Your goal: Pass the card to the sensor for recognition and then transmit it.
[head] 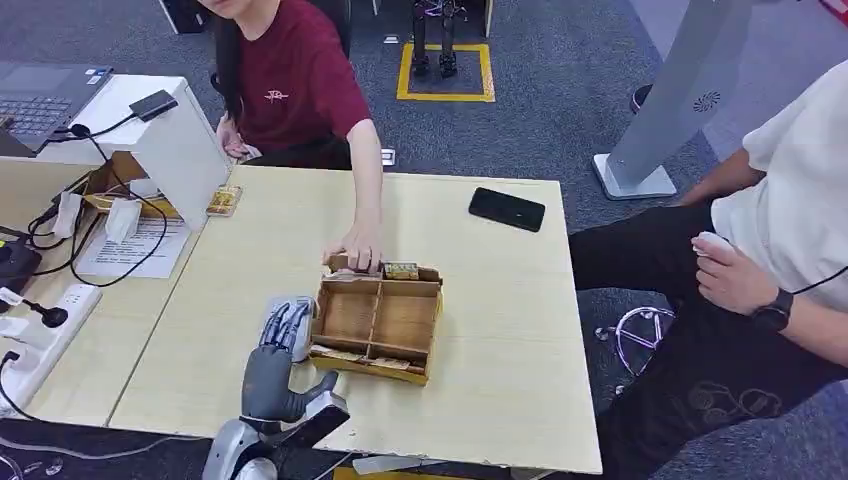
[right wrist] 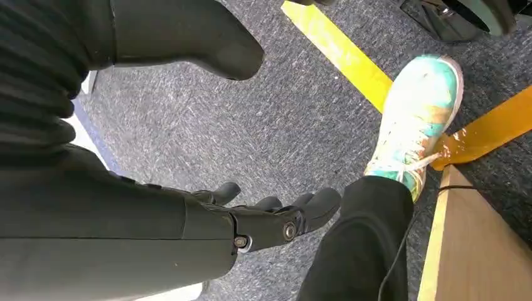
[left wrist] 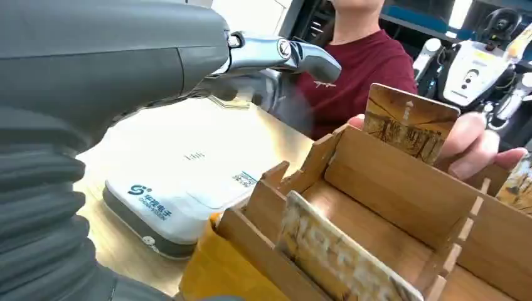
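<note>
A wooden card box (head: 340, 315) with several compartments stands mid-table. Cards stand in its near row (head: 365, 357) and far row (head: 401, 270). My left hand (head: 281, 345) lies flat with fingers stretched over the white sensor (head: 272, 318) just left of the box, holding nothing. In the left wrist view the sensor (left wrist: 182, 182) lies beside the box (left wrist: 383, 182), and a card (left wrist: 339, 260) leans in the closest slot. A person's hand (left wrist: 477, 141) holds another brown card (left wrist: 408, 122) at the box's far wall. My right hand (right wrist: 263, 219) hangs over the floor, fingers apart and empty.
A black phone (head: 507, 208) lies at the table's far right. A laptop (head: 40, 95), a white stand (head: 175, 140), cables and a power strip (head: 45, 325) crowd the left desk. A person in red (head: 295, 85) sits opposite; another person (head: 790, 230) sits at the right.
</note>
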Action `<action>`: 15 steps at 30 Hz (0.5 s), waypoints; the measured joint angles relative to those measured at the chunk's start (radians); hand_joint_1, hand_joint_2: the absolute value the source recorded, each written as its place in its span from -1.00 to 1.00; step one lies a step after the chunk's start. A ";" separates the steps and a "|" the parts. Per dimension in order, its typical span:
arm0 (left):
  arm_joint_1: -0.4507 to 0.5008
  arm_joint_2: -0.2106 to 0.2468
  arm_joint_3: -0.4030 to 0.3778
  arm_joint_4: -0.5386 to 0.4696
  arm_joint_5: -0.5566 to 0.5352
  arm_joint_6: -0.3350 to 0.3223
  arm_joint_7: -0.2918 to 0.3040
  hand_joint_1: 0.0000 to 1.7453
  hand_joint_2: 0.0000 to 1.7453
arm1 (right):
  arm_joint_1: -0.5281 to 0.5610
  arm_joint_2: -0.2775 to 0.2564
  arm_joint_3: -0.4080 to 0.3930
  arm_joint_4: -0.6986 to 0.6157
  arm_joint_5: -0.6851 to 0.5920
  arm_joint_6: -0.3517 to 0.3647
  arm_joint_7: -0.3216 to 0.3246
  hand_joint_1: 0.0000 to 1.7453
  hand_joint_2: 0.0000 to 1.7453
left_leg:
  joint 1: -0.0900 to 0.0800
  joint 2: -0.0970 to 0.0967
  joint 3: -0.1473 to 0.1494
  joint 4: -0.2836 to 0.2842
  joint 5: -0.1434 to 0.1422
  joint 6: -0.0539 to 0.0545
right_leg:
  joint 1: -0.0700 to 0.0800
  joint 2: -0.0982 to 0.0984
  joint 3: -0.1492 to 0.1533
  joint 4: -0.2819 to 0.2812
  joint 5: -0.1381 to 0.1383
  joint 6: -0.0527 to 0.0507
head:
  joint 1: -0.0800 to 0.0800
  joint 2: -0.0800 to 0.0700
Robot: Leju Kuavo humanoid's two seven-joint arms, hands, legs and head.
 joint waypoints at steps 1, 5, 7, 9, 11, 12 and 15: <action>0.000 0.002 0.000 0.000 0.014 -0.009 -0.014 -1.00 1.00 | 0.000 0.000 0.000 0.000 0.002 0.000 0.000 -1.00 1.00 | 0.000 0.000 0.000 0.000 0.000 0.000 | 0.000 0.000 0.000 0.000 0.000 0.000 | 0.000 0.000; 0.009 0.021 -0.002 -0.018 0.043 -0.026 -0.056 -1.00 1.00 | 0.000 0.000 0.000 0.000 0.004 0.000 -0.001 -1.00 1.00 | 0.000 0.000 0.000 0.000 0.000 0.000 | 0.000 0.000 0.000 0.000 0.000 0.000 | 0.000 0.000; 0.014 0.031 -0.003 -0.032 0.043 -0.033 -0.064 -1.00 1.00 | 0.000 0.000 0.000 0.000 0.004 0.001 -0.001 -1.00 1.00 | 0.000 0.000 0.000 0.000 0.000 0.000 | 0.000 0.000 0.000 0.000 0.000 0.000 | 0.000 0.000; 0.021 0.038 -0.009 -0.048 0.044 -0.046 -0.072 -1.00 1.00 | 0.000 0.000 0.000 0.000 0.005 0.001 -0.001 -1.00 1.00 | 0.000 0.000 0.000 0.000 0.000 0.000 | 0.000 0.000 0.000 0.000 0.000 0.000 | 0.000 0.000; 0.028 0.045 -0.018 -0.062 0.044 -0.052 -0.077 -1.00 1.00 | 0.000 0.000 -0.001 0.000 0.005 0.001 -0.002 -1.00 1.00 | 0.000 0.000 0.000 0.000 0.000 0.000 | 0.000 0.000 0.000 0.000 0.000 0.000 | 0.000 0.000; 0.031 0.049 -0.021 -0.067 0.044 -0.054 -0.080 -1.00 1.00 | 0.000 0.000 -0.001 0.000 0.005 0.001 -0.002 -1.00 1.00 | 0.000 0.000 0.000 0.000 0.000 0.000 | 0.000 0.000 0.000 0.000 0.000 0.000 | 0.000 0.000; 0.037 0.057 -0.032 -0.077 0.045 -0.063 -0.083 -1.00 1.00 | 0.000 0.000 -0.001 0.000 0.005 0.002 -0.003 -1.00 1.00 | 0.000 0.000 0.000 0.000 0.000 0.000 | 0.000 0.000 0.000 0.000 0.000 0.000 | 0.000 0.000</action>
